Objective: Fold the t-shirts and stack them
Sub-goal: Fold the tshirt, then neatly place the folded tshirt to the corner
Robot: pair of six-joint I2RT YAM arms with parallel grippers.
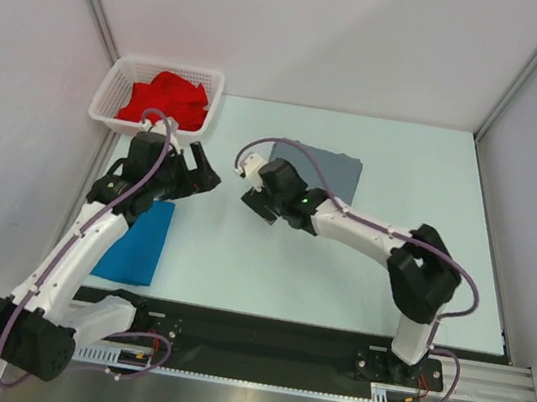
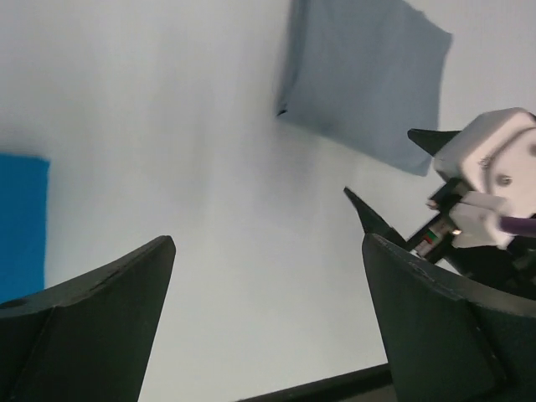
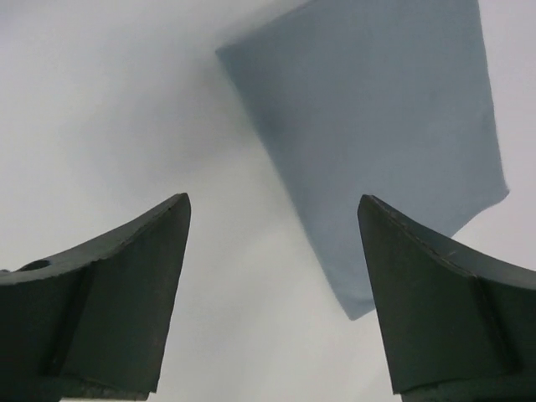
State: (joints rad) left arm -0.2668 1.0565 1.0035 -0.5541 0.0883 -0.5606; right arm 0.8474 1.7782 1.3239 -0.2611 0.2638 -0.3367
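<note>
A slate grey t-shirt (image 1: 326,169) lies folded flat on the pale table at the back centre. It also shows in the left wrist view (image 2: 364,75) and the right wrist view (image 3: 377,109). A bright blue t-shirt (image 1: 138,242) lies folded at the near left, its edge showing in the left wrist view (image 2: 18,226). A red t-shirt (image 1: 168,97) lies crumpled in the basket. My left gripper (image 1: 207,168) (image 2: 268,251) is open and empty above bare table. My right gripper (image 1: 250,190) (image 3: 272,205) is open and empty, just left of the grey shirt's near corner.
A white mesh basket (image 1: 112,97) stands at the back left corner. White enclosure walls stand on three sides. A black rail (image 1: 279,334) runs along the table's near edge. The two grippers face each other close together mid-table; the right gripper (image 2: 378,163) shows in the left wrist view.
</note>
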